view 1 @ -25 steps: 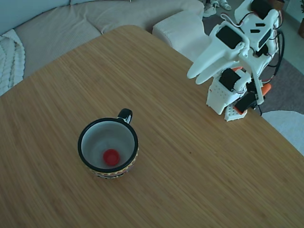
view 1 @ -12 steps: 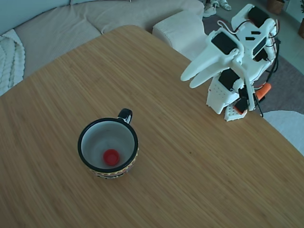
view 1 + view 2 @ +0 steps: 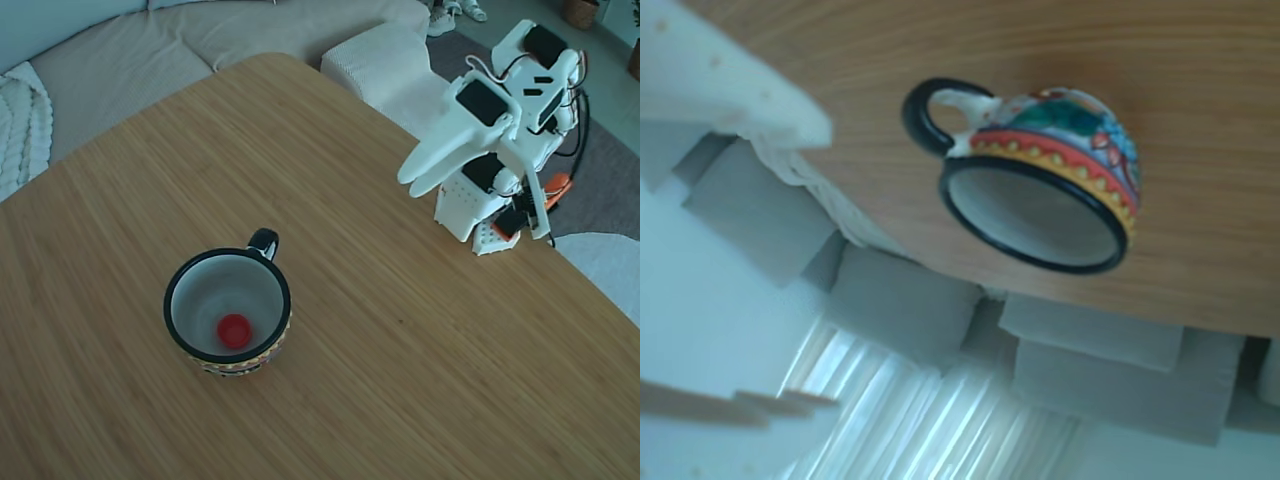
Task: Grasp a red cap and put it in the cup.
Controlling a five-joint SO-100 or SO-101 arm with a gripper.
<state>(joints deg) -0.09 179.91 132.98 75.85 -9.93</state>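
Note:
In the fixed view the red cap (image 3: 234, 330) lies flat on the pale bottom of the cup (image 3: 176, 330), a black-rimmed mug standing on the wooden table (image 3: 400, 350). My white gripper (image 3: 411, 185) hangs in the air far to the right of the mug, near the arm's base. Its two fingers are open with nothing between them. The other view shows the cup (image 3: 1080, 130) with its colourful outside, and a white finger (image 3: 730, 80) at the top left. The cap is hidden there.
The arm's white base (image 3: 470, 215) is fixed at the table's right edge, with cables behind it. A pale sofa (image 3: 120, 50) and a white cushion (image 3: 380, 65) lie beyond the far edge.
The gripper swung a little left, then back right and lower. Cup and red cap have not moved.

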